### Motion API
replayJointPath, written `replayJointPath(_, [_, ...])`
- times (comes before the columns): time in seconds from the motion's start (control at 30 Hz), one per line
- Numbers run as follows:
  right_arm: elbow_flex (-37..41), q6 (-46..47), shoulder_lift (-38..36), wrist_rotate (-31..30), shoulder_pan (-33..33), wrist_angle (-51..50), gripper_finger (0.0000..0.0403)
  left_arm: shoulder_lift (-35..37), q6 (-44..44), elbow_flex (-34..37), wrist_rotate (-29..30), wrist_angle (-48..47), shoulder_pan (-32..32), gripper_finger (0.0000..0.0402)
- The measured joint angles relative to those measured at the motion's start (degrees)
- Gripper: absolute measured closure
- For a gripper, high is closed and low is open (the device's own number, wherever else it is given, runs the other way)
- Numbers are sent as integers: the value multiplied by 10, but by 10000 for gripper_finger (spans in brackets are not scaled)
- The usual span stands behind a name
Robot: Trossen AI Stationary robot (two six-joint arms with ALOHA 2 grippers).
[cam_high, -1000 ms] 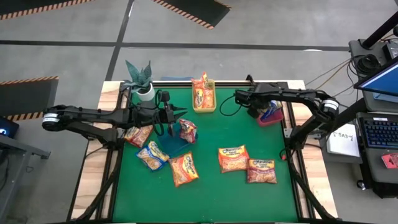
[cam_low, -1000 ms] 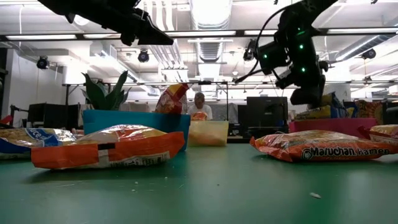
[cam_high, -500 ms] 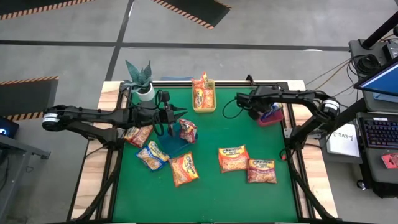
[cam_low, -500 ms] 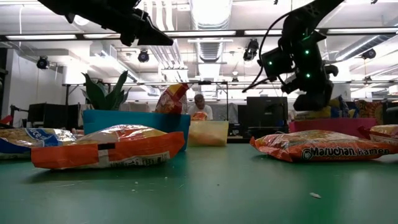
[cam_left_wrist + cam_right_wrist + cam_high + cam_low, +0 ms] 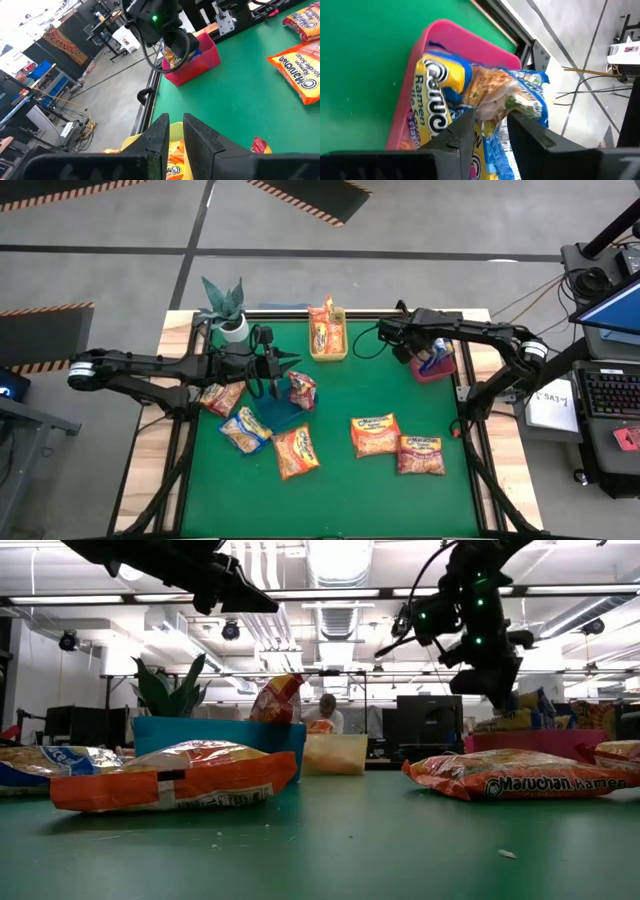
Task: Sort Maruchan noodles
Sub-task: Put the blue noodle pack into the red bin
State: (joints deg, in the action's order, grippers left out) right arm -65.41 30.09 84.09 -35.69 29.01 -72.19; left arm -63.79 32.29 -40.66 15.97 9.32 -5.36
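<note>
Several Maruchan noodle packets lie flat on the green table: orange ones, a blue-edged one and a reddish one. A red-pink packet stands on edge in the blue bin. Orange packets stand in the yellow bin. A blue-edged packet stands in the pink bin. My right gripper hangs open just above that packet, a finger on either side of its upper end. My left gripper is shut and holds nothing, above the blue bin's far edge. My right gripper comes slanting down from above at the blue-edged packet's crumpled upper end, which shows in the gap between the fingers. I cannot tell whether either finger touches it. The packet stands in the pink bin.
A potted plant stands at the table's far left corner. Cables loop over the table between the yellow and pink bins. Free green surface lies along the near edge. A person sits in the room beyond the table.
My right gripper has dipped a little over the pink bin, then come up again, rolling about its own line. The blue-edged packet stays in the pink bin. My left arm has kept still.
</note>
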Motion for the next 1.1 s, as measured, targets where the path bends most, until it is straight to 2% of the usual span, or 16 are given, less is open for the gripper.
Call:
replayJointPath(0.3, [51, 5, 0, -2, 19, 78, 381, 0, 2, 0, 0, -3, 0, 363])
replayJointPath(0.4, [84, 20, 0, -3, 19, 108, 392, 0, 2, 0, 0, -4, 0, 363])
replayJointPath(0.6, [134, 33, -1, -16, 18, 153, 394, 0, 2, -4, 0, -3, 0, 363])
replayJointPath(0.8, [128, 39, -11, -3, 19, 155, 391, 0, -1, -4, 0, -4, 0, 363])
replayJointPath(1.1, [77, 54, -26, 12, 19, 131, 331, 0, -1, -4, 0, -3, 0, 363])
